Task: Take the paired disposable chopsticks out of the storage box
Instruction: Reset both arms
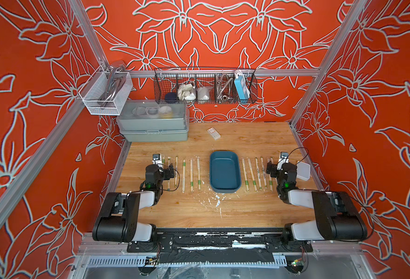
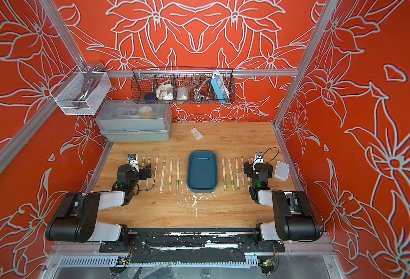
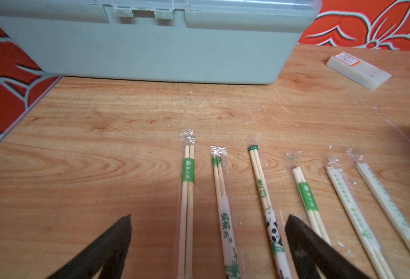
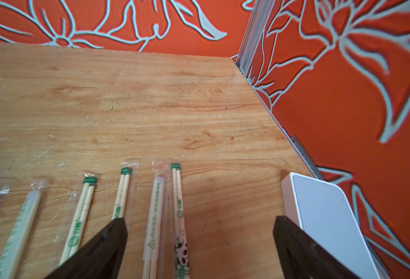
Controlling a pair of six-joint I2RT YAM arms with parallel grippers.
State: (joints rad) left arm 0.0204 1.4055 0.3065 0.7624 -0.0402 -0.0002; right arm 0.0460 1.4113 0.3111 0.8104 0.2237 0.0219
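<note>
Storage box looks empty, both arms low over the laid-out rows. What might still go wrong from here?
1. The left gripper hangs open low over the chopsticks; pulling back at this height may drag a sleeve out of its row.
2. The right gripper has one of its fingers close beside the white box; a sideways move may bump it.

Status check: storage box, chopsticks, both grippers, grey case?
storage box: empty, no lid.
chopsticks: out of the box, lying in rows on the table on either side of it.
left gripper: open, holding nothing.
right gripper: open, holding nothing.
grey case: lid shut.
</note>
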